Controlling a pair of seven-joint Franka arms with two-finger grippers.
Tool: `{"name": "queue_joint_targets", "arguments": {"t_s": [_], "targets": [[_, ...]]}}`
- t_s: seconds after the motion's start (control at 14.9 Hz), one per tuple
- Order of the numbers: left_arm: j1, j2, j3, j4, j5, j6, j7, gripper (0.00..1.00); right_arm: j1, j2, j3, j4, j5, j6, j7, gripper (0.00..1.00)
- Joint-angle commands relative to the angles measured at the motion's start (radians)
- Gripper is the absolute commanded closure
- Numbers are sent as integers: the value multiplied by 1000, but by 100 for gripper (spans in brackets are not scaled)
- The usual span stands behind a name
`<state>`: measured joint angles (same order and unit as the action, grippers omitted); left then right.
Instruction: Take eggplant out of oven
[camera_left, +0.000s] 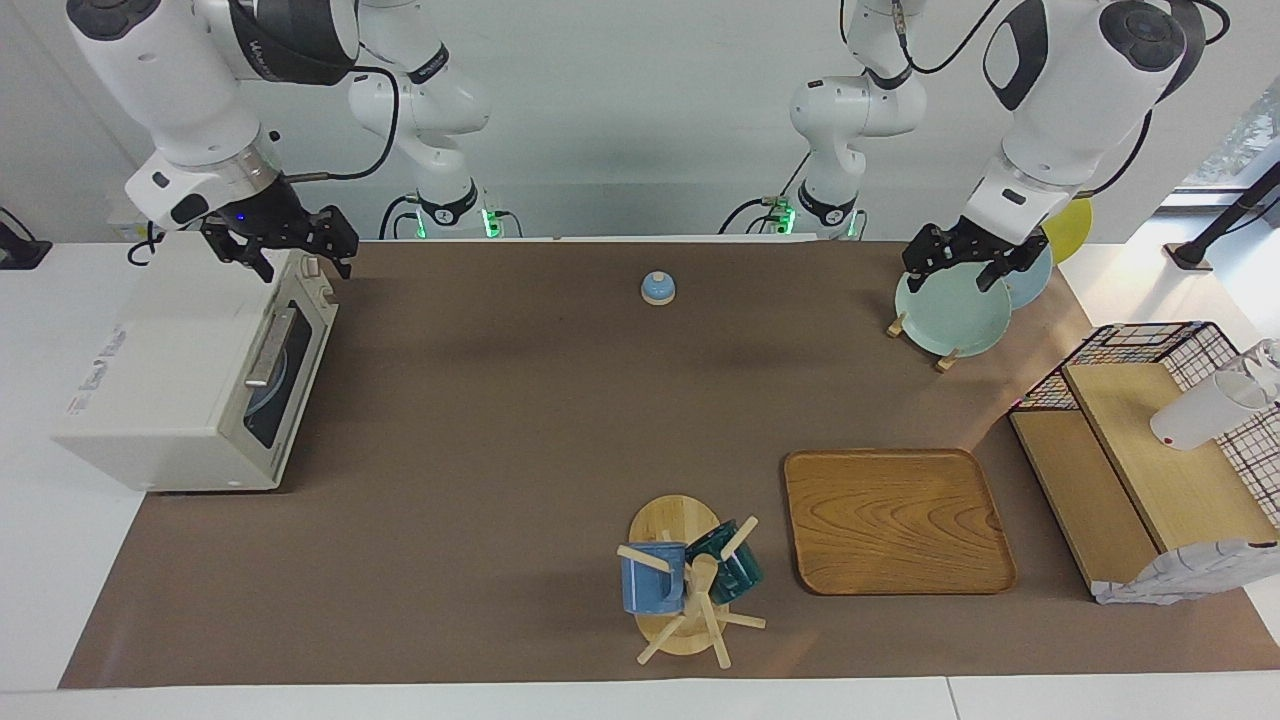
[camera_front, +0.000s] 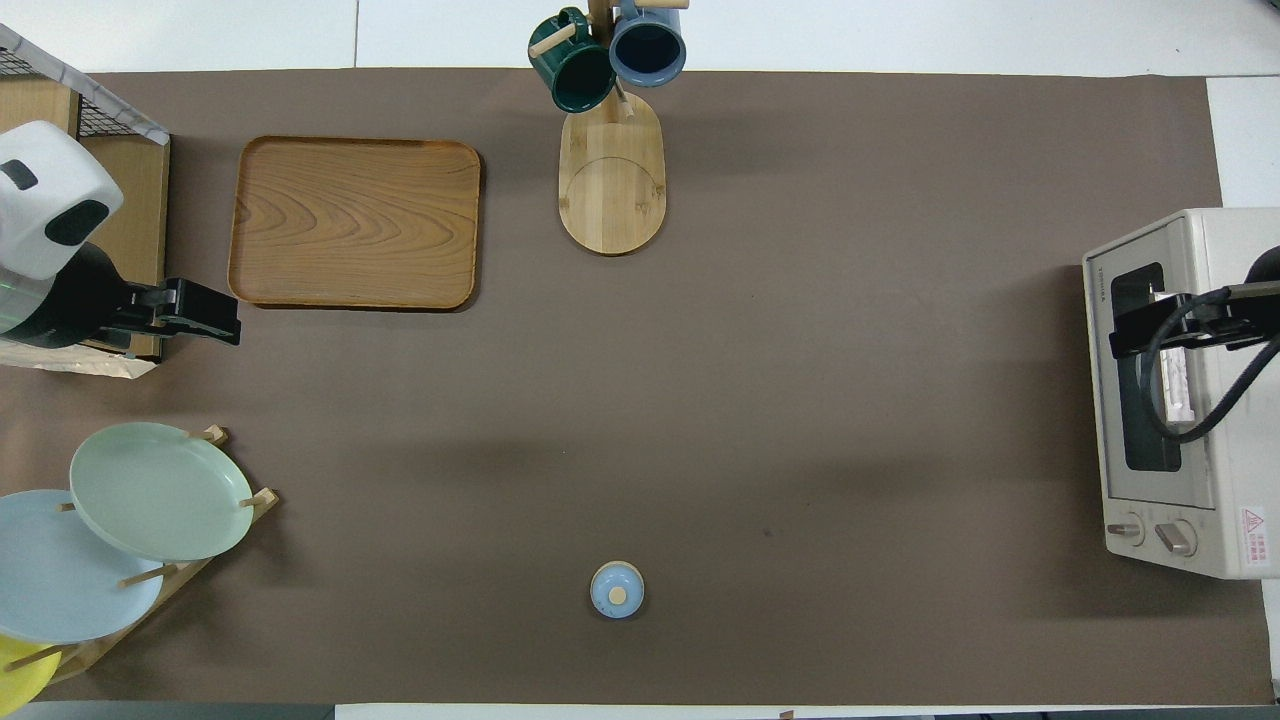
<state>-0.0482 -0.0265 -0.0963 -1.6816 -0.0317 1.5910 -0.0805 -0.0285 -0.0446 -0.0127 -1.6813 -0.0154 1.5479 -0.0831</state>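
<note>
1. The oven (camera_left: 190, 385) sits at the left of the facing frame, at the right arm's end of the bench (camera_left: 500, 450). It is a boxy off-white toaster oven with a dark glass door and a silver bar handle, and the door is shut.
2. The eggplant cannot be made out; through the glass only a pale bluish round shape shows, too dim to name.
3. The wooden tray (camera_left: 895, 520), lower right of centre in the facing frame, is a rounded rectangle with bold grain and nothing on it.
4. The mug tree (camera_left: 690, 600) on its oval wooden base carries a blue mug (camera_left: 652, 578) and a dark green mug (camera_left: 735, 562).
5. A plate rack (camera_left: 945, 358) of wooden pegs holds glossy round plates on edge: pale green (camera_left: 950, 312), light blue and yellow.
6. A small blue domed lid (camera_left: 658, 288) with a tan knob lies at upper centre.
7. A wire-and-wood shelf unit (camera_left: 1150, 450) stands at the right edge.
8. The right gripper (camera_left: 290, 250), pointing down from a bent arm, hangs over the oven's top edge with its jaws wide and nothing held.
9. The left gripper (camera_left: 965, 265) hangs beside the plates, jaws wide, also holding nothing.
</note>
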Motion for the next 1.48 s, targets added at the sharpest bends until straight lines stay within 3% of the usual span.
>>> {"name": "queue_joint_targets", "arguments": {"t_s": [0.0,0.61,0.67,0.81,1.41], "targets": [[5,-7,-3,3,-2,1,1,0,1,-3,-6,2,20,8,14,0],[7,-7,-3,3,-2,3,2,0,10,-17,0,-14,21,11,14,0],[7,-7,-3,3,-2,3,1,0,10,-18,0,-23,20,12,8,26],[7,-7,-3,3,-2,1,2,0,10,-23,-1,-34,18,12,17,99],[7,-7,-3,3,-2,1,1,0,7,-47,-1,-115,11,104,19,100]]}}
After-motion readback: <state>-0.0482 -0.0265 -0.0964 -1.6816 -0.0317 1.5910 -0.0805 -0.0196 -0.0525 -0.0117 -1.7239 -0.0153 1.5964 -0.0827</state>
